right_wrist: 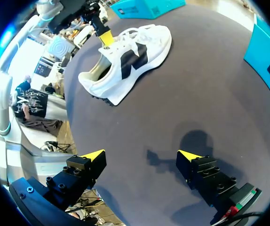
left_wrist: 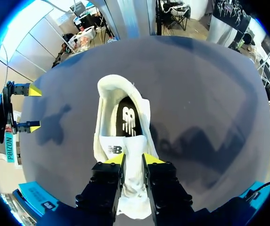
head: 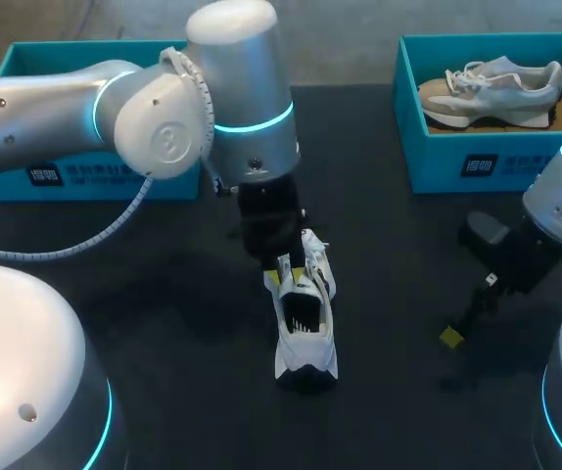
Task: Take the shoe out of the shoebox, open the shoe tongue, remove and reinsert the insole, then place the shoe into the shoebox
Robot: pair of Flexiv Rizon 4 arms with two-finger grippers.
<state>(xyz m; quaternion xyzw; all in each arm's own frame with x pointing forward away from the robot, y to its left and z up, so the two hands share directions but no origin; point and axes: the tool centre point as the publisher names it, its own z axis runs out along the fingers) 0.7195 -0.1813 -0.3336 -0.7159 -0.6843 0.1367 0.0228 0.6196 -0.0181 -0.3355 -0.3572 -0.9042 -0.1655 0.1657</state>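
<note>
A white shoe (head: 305,328) is seen lying on the dark counter (head: 163,294) near its middle, outside both boxes, with its heel toward the near edge and its toe toward the far side. A black mark is carried on its side, as shown in the right wrist view. The left end effector (left_wrist: 133,160) is lowered over the far part of the shoe and is closed narrowly on the tongue (left_wrist: 125,186), the white fabric being pressed from two sides by the yellow tips. Ahead of those fingers the shoe's opening is exposed, and a dark insole (left_wrist: 127,117) is seen lying inside it.

The right end effector (right_wrist: 142,157) is held above bare counter to the right of the shoe and well apart from it; its fingers are spread wide and nothing is held between them.

A teal shoebox (head: 85,176) is placed at the far left, partly hidden by the left arm. A second teal shoebox (head: 477,162) is placed at the far right, and a pale grey and beige shoe (head: 491,88) is set upright within it.
</note>
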